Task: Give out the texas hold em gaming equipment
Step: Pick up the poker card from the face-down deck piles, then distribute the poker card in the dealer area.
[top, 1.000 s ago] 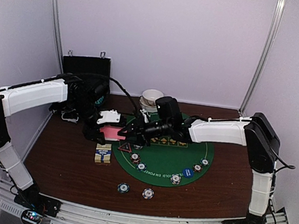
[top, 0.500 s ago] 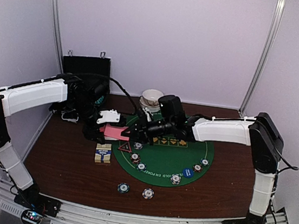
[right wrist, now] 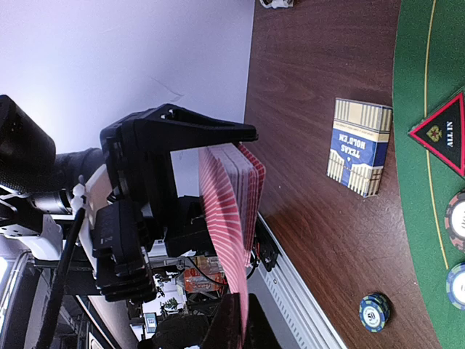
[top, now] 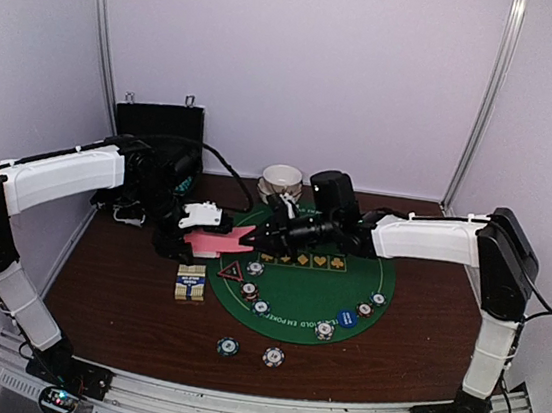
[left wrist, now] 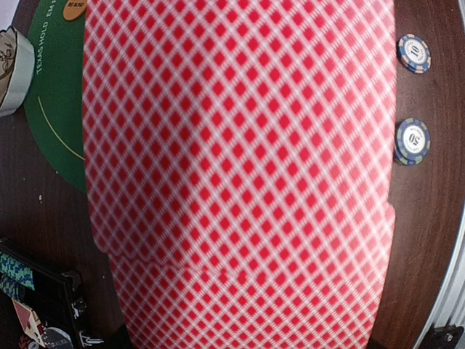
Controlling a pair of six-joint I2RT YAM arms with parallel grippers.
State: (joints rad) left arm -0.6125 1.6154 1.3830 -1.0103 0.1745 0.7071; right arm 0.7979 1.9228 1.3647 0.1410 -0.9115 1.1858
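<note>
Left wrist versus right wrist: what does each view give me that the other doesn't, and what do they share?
Only the left wrist view: the pink-backed cards face-on, filling most of the frame, plus the white bowl and an orange disc at the edges. Only the right wrist view: the left gripper clamped on that stack seen edge-on, the card box on the wood, and the triangle marker. Both: the cards, the green mat, the brown table and chips on it.

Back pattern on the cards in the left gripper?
Red-and-white diamond lattice on the cards; clearest in the left wrist view.
</note>
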